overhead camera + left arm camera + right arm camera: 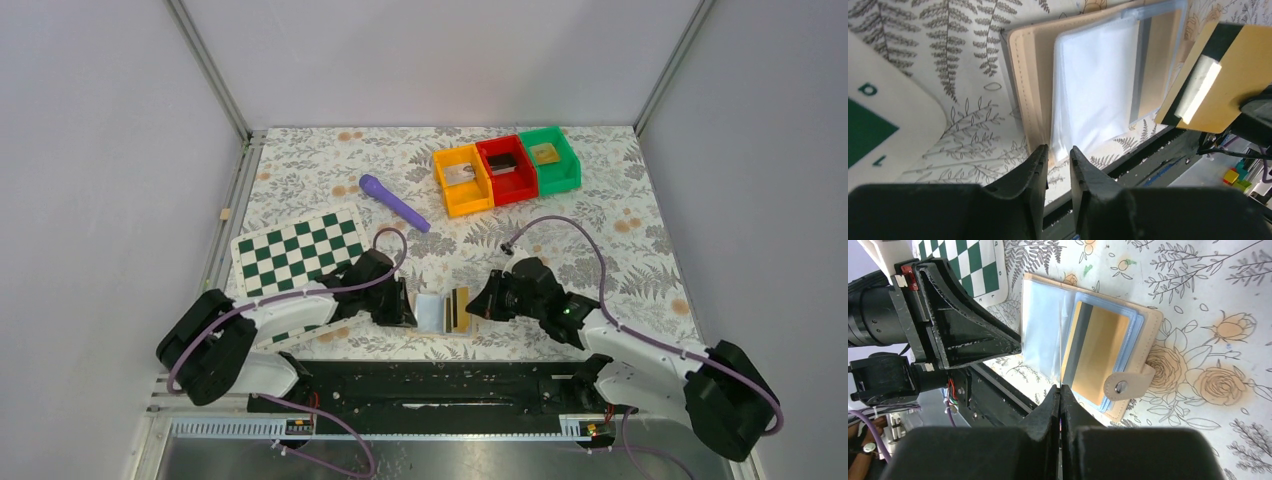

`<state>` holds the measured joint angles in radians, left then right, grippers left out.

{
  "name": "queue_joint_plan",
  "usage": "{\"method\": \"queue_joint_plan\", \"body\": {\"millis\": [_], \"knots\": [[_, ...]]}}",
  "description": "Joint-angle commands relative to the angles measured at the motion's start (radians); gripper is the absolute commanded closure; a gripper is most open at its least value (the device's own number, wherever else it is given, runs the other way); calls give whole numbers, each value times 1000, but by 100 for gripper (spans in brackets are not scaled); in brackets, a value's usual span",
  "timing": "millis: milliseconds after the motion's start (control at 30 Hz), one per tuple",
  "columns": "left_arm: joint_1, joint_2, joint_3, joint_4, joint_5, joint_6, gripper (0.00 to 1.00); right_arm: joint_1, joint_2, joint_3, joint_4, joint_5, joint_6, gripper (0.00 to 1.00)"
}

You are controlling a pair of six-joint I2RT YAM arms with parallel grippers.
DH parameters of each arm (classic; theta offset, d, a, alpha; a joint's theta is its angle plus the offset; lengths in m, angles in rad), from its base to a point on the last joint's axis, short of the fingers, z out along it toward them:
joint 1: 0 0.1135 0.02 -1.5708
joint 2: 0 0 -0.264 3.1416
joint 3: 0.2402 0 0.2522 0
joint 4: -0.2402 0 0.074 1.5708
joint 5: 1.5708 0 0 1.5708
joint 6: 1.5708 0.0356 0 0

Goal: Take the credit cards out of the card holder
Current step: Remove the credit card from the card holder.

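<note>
Presently the table (600, 200) bears the card holder (1148, 320), open, near its front edge between both arms. At the holder's left edge, the left gripper (1058, 155): jaws narrowly parted, empty. Nearer, the right gripper (1060, 387) pinches the gold card (1098, 355), whose long axis runs across it.

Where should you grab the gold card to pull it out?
Grab the gold card by its long edge opposite the dark stripe, coming from the robot's right. That edge lies bare above the card holder, thin enough to pinch; the right pincer is shut on it. The snap tab lies clear of the card.
</note>
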<state>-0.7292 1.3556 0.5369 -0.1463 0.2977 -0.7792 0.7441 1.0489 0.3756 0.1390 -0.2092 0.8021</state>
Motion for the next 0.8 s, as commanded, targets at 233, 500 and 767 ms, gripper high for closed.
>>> {"method": "queue_joint_plan", "body": {"millis": [233, 500, 767], "knots": [[2, -192, 177, -164, 61, -23, 66, -6, -166, 154, -192, 123, -258, 100], [18, -241, 322, -212, 91, -95, 39, 98, -140, 230, -101, 275, -595, 100], [66, -257, 409, -217, 87, -149, 27, 359, -105, 114, 191, 552, -948, 100]]}}
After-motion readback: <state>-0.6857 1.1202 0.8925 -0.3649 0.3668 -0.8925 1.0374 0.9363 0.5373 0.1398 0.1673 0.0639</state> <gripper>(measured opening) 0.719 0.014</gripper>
